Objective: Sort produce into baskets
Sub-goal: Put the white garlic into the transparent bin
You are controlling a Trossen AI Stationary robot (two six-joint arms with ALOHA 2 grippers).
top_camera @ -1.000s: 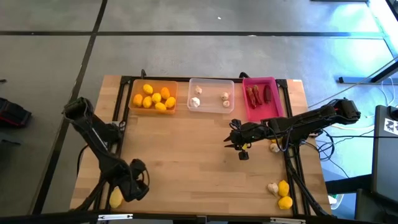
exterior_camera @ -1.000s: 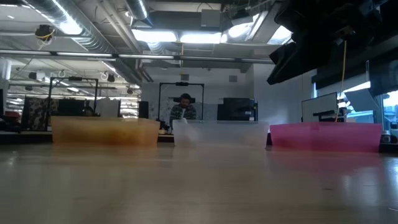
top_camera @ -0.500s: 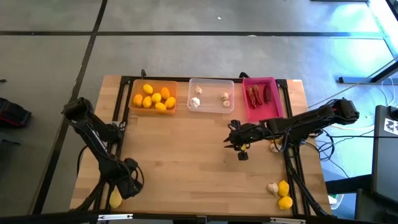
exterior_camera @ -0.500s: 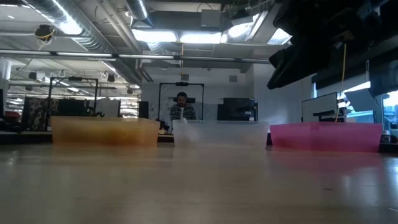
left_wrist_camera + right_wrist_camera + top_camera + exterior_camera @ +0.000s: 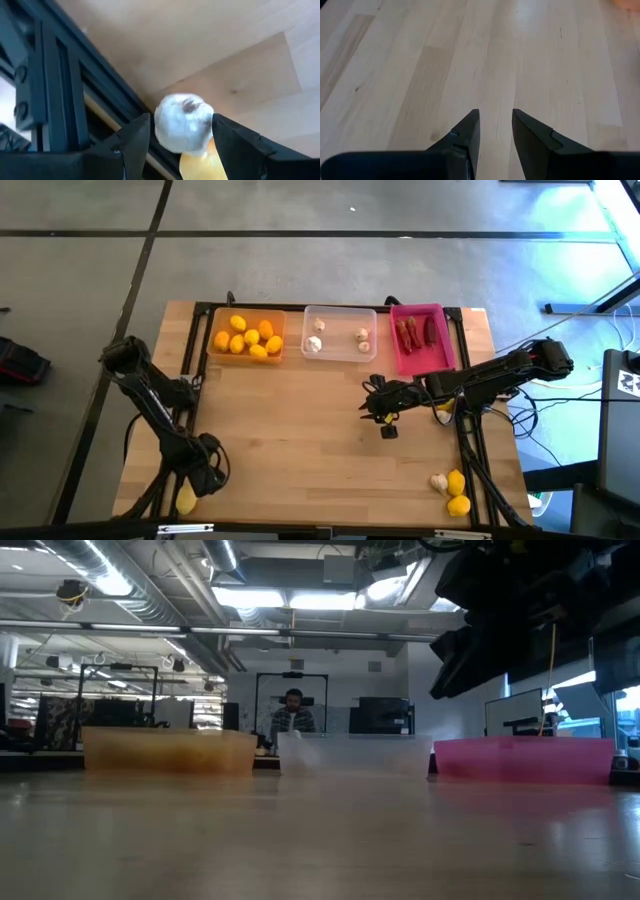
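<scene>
Three trays sit in a row along the far edge of the table (image 5: 300, 430): the left tray (image 5: 246, 336) has the lemons (image 5: 250, 338) in it, the middle tray (image 5: 340, 333) a few garlic bulbs (image 5: 314, 345), the right tray (image 5: 422, 338) the chilies (image 5: 416, 332). Near the front right corner, a garlic bulb (image 5: 438, 481) lies just beside two lemons (image 5: 457, 493). At the front left corner, a lemon (image 5: 186, 500) lies by the left gripper (image 5: 205, 475), with another garlic bulb (image 5: 183, 123) between its fingers. The right gripper (image 5: 372, 405) sits right of centre, in front of the trays.

Left gripper (image 5: 205, 473) low at the near-left corner, fingers parted around a garlic bulb; right gripper (image 5: 375, 408) centre-right, fingers parted, empty.
</scene>
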